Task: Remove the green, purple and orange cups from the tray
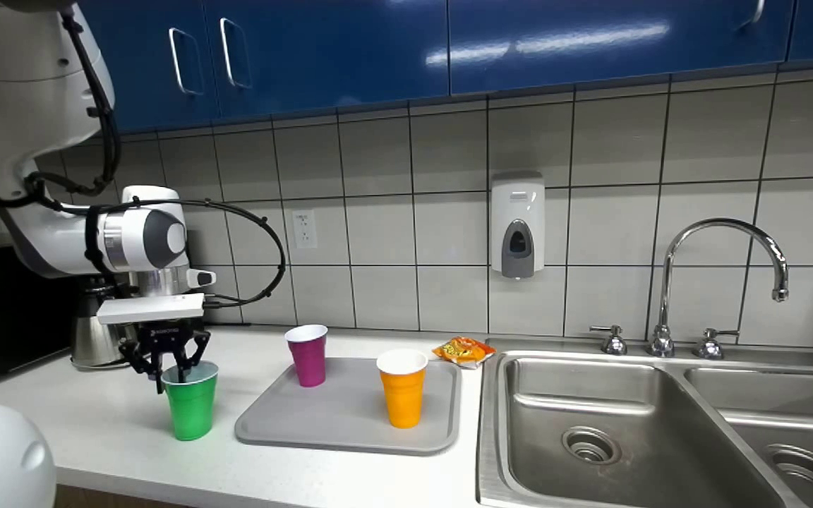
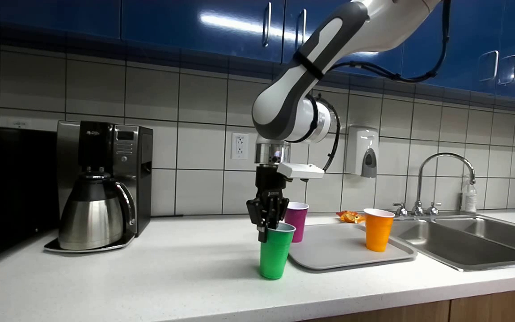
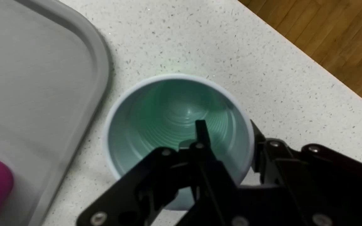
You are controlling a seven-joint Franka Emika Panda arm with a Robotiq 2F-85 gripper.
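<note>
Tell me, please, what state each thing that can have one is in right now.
Tray: lying flat
Green cup: upright, off the tray
Purple cup: upright, on the tray
Orange cup: upright, on the tray
Gripper: open, astride the green cup's rim
Cabinet doors: shut
Faucet: not running
Coffee maker: on or off, cannot tell
Carafe: upright, lidded
Packet: lying down; sealed or not, cannot tell

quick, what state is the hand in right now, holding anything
Hand: open, straddling one side of the green plastic cup, not gripping it.
</note>
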